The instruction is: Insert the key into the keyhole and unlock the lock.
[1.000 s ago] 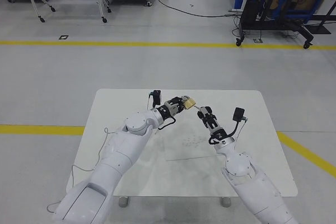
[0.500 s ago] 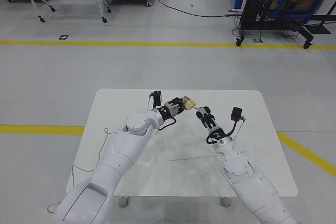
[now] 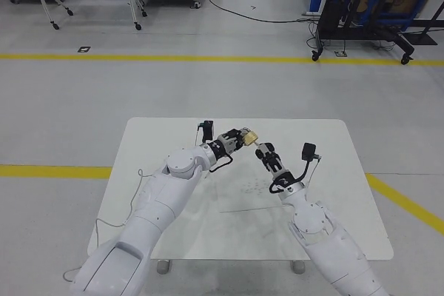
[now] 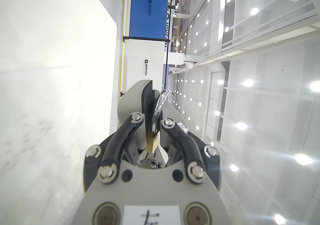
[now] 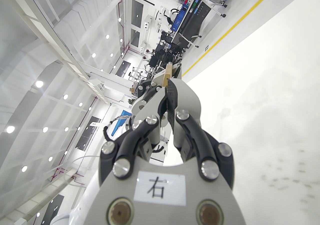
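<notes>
The lock [image 3: 246,136] is brass-yellow. The desk [image 3: 163,140] is white with faint grey speckles mid-surface. The floor [image 3: 96,96] is grey with yellow stripes [image 3: 207,57]. The left pincer [image 4: 154,100] and right pincer [image 5: 168,87] are pale grey with black links.

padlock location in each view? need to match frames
Top view: padlock in the left hand, over the far middle of the table.
Left wrist view: padlock clamped in that hand.
Right wrist view: padlock just past the right hand.
Shared landmark: the white table.
</notes>
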